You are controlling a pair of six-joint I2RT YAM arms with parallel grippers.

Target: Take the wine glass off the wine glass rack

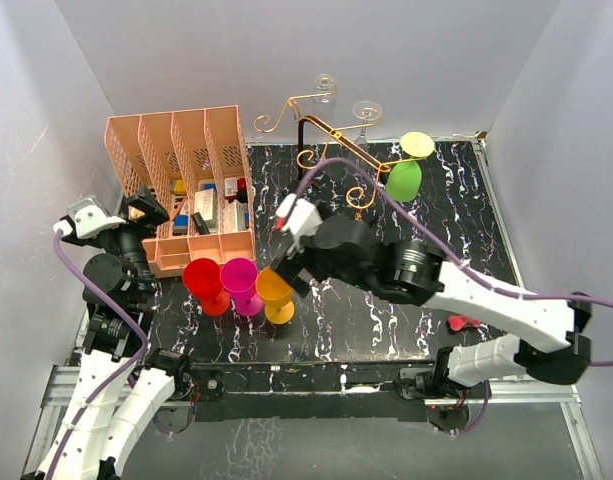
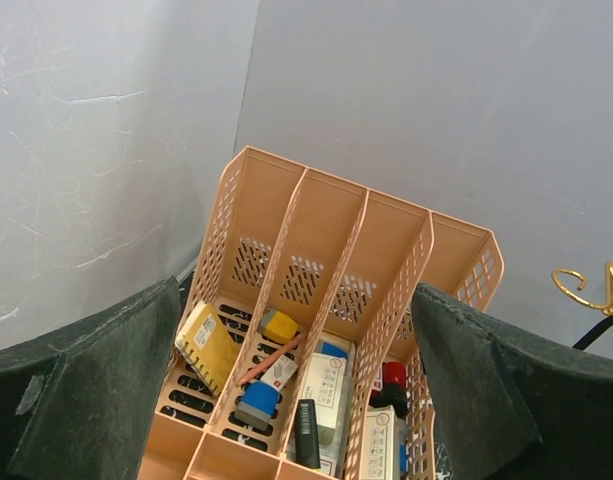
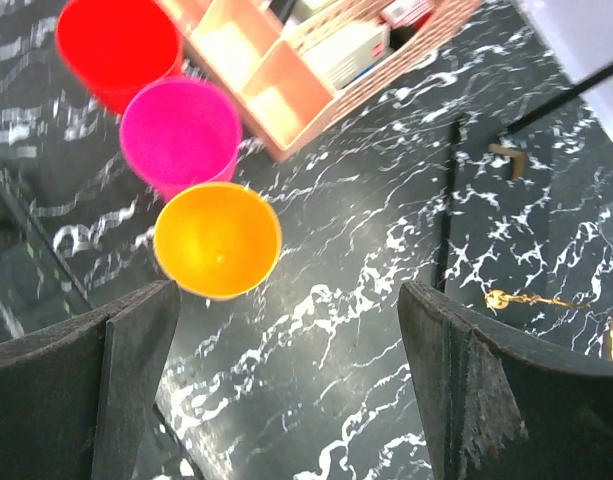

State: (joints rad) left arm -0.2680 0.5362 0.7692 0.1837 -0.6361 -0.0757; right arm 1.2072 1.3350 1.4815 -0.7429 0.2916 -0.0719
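Observation:
The wine glass rack (image 1: 321, 125) stands at the back of the table, gold wire arms on a black post. A green wine glass (image 1: 404, 179) hangs upside down from its right arm. Red (image 1: 202, 281), magenta (image 1: 240, 283) and orange (image 1: 276, 291) wine glasses stand in a row on the table. My right gripper (image 1: 289, 266) is open and empty, just above and beside the orange glass (image 3: 217, 238); the right wrist view (image 3: 286, 400) shows bare table between its fingers. My left gripper (image 1: 146, 210) is open and empty at the left, facing the organiser (image 2: 326, 290).
A peach slotted file organiser (image 1: 181, 185) with small items stands at the back left. A small red object (image 1: 463, 323) lies at the right. White walls close in the table on three sides. A gold scroll (image 2: 586, 290) of the rack shows at the left wrist view's right edge.

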